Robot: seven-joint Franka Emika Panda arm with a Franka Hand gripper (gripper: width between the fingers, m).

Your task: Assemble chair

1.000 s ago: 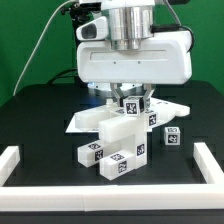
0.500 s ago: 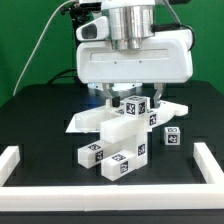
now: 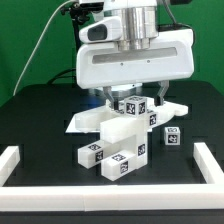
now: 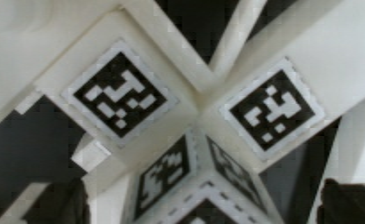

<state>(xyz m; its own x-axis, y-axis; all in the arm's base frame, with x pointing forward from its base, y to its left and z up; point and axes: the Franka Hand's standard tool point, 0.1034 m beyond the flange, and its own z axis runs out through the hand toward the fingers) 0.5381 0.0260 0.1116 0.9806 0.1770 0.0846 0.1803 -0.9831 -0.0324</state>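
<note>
The chair [image 3: 118, 142] is a cluster of chunky white tagged pieces joined in the middle of the black table. Its top piece, a tagged block [image 3: 133, 106], stands on the cluster directly under my gripper [image 3: 129, 98]. The gripper is open, with its fingers hanging on either side of the block's top and apart from it. In the wrist view the tagged block [image 4: 197, 110] sits corner-on at the bottom edge, partly cut off, with two large tags above it on the pieces beneath. The dark fingers [image 4: 348, 200] stand wide at the edges, clear of the block, so the gripper [image 4: 200, 205] holds nothing.
A loose small tagged piece [image 3: 171, 135] lies just to the exterior view's right of the cluster. The marker board [image 3: 82, 122] lies flat behind and under the pieces. A low white border rail [image 3: 18, 160] frames the table's front and sides.
The jaws have opened and let go of the tagged block, which stays on the cluster. The hand has stayed at the same height.
</note>
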